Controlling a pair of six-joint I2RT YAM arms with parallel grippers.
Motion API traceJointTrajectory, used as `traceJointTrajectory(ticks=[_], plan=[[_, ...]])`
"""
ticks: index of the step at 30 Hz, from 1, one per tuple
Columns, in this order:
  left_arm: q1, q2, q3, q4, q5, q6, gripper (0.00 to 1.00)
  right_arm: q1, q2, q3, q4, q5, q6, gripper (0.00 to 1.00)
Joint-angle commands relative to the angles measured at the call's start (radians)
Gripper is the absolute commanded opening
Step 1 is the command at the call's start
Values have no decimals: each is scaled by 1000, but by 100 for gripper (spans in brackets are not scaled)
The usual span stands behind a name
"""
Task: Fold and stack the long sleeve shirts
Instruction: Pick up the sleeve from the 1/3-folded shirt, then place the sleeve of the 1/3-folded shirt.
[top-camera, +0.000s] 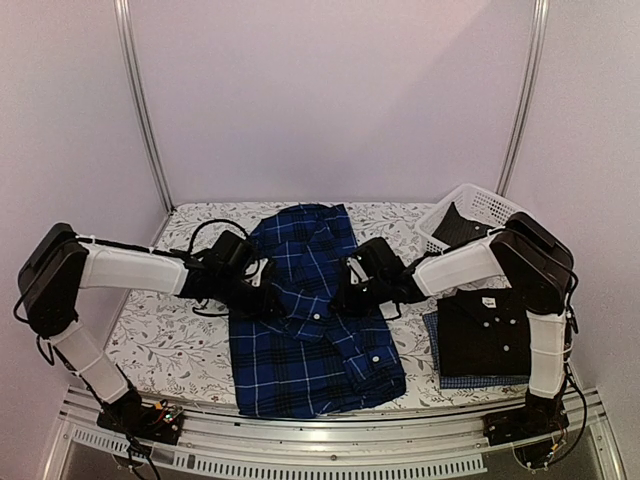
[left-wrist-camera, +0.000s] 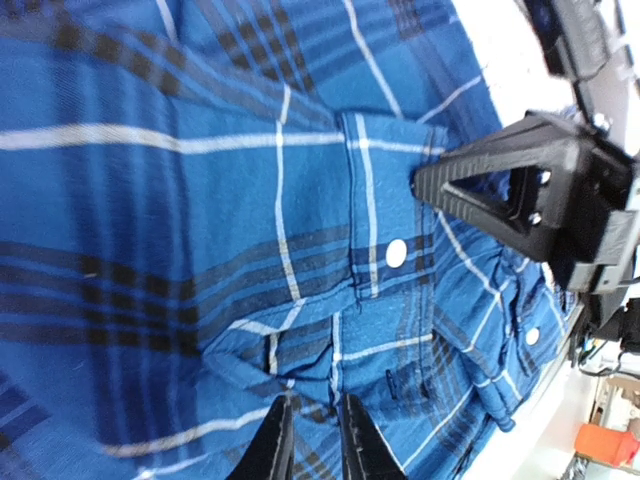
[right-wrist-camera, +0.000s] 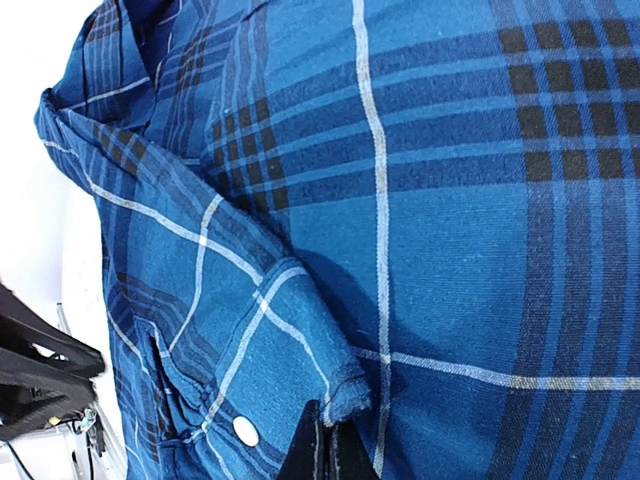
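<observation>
Centrally on the flower-patterned table (top-camera: 160, 340), the dark blue plaid cloth shirt (top-camera: 300, 340) is spread for folding, apart from the plain black buttoned shirt (top-camera: 485, 335) stacked at the right. The left gripper (left-wrist-camera: 312, 445) is part open above the plaid shirt, holding nothing. The right gripper (right-wrist-camera: 325, 455) is closed tight at the sleeve cuff (right-wrist-camera: 290, 340), presumably to draw the sleeve inward; whether cloth is caught cannot be told.

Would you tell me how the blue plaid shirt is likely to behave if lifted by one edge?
The plaid shirt will probably droop limply, since it lies in soft folds and wrinkles. It looks like light, thin cloth. Its sleeve cuff may well slide and unfold when dragged.
</observation>
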Motion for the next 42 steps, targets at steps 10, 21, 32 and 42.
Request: traceJointTrajectory(ticks=[10, 21, 32, 42], plan=[[210, -347, -4, -124, -181, -44, 17, 46, -271, 167, -231, 197, -241, 0], [320, -361, 8, -108, -130, -37, 19, 77, -413, 342, -432, 444, -481, 0], [349, -290, 9, -61, -59, -33, 19, 99, -505, 391, -493, 466, -682, 0], [349, -234, 25, -48, 19, -27, 19, 231, -460, 39, -473, 290, -600, 0]])
